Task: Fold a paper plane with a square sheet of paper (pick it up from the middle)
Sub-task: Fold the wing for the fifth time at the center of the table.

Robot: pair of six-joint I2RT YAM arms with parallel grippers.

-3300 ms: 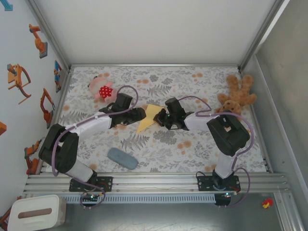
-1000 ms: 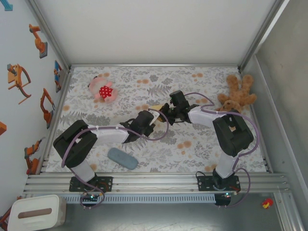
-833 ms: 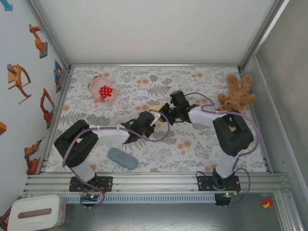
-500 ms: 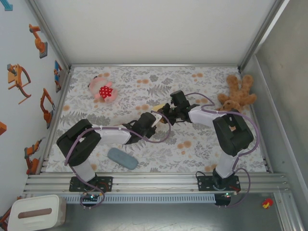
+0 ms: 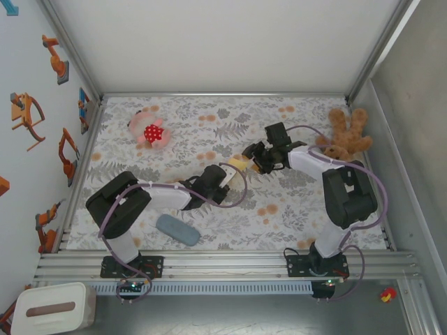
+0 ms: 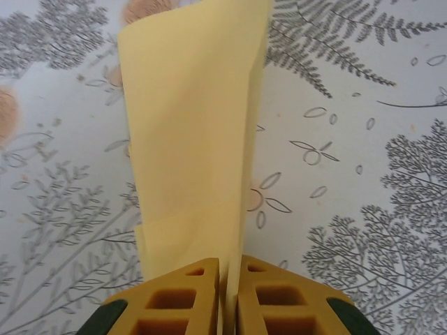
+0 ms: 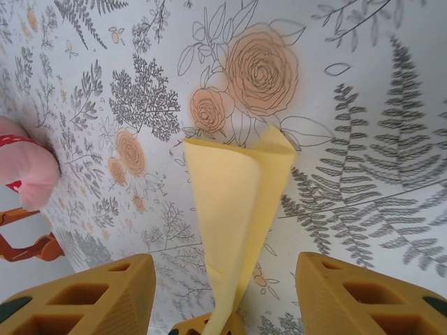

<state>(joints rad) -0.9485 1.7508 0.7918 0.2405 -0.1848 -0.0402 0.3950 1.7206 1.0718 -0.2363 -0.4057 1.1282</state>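
The square sheet of paper is folded into a long narrow yellow strip standing on edge above the floral table. My left gripper is shut on its near end, and the paper runs away from the pads. From above, a small yellow patch of the paper shows at the left gripper. My right gripper sits just right of it. In the right wrist view the right gripper is open, its fingers wide apart on either side of the paper without touching it.
A brown teddy bear lies at the back right. A pink toy sits at the back left, and its edge also shows to the right wrist. A grey-blue pad lies near the front left.
The right gripper has opened, let go of the paper and drawn back to the right. The left gripper has closed on the paper and edged slightly right.
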